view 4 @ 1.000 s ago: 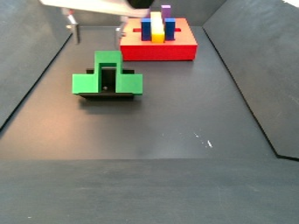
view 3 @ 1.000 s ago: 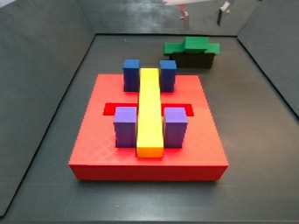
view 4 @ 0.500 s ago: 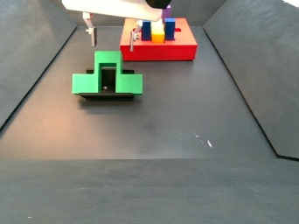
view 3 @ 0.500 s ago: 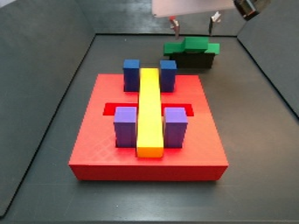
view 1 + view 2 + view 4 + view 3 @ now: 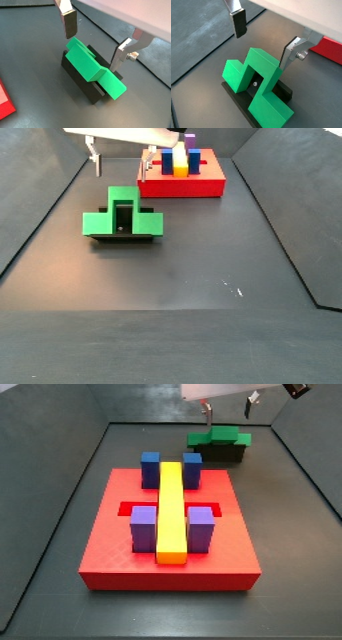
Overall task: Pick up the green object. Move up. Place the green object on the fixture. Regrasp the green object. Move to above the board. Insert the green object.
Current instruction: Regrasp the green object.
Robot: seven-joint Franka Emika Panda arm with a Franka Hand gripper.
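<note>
the green object (image 5: 93, 68) sits seated on the fixture (image 5: 81, 81), its notch straddling the dark upright so the two lobes hang to either side, which is plain in a wrist view where the green piece (image 5: 256, 85) wraps the bracket's black plate (image 5: 238, 97). that seating looks deliberate: parked like this, the piece is held at a fixed tilt with its upper faces clear, so the jaws can take it at a different angle from the one a flat pick allows, which i judge to be the point of the regrasp step. the gripper (image 5: 95, 36) hangs above the piece with its jaws spread wide and nothing between them; one finger (image 5: 67, 22) stands off one end of the green ridge and the other finger (image 5: 121, 53) stands off the opposite side, both apart from the green, neither touching it. in a side view the gripper (image 5: 229, 399) is near the frame's 12 to 1 o'clock edge, directly over the green object (image 5: 218, 438) and fixture (image 5: 219, 454), which lie at about 1 o'clock from the board (image 5: 167, 534). in the other fixed view the gripper (image 5: 119, 161) is at 11 o'clock, the green object (image 5: 123, 219) below it at about 9 o'clock of the frame, and the board (image 5: 182, 180) further back at 12 o'clock. the arm points the fingers down at a slight slant, wrist tilted, poised for a vertical descent; placing appears done, the regrasp not yet made.
</note>
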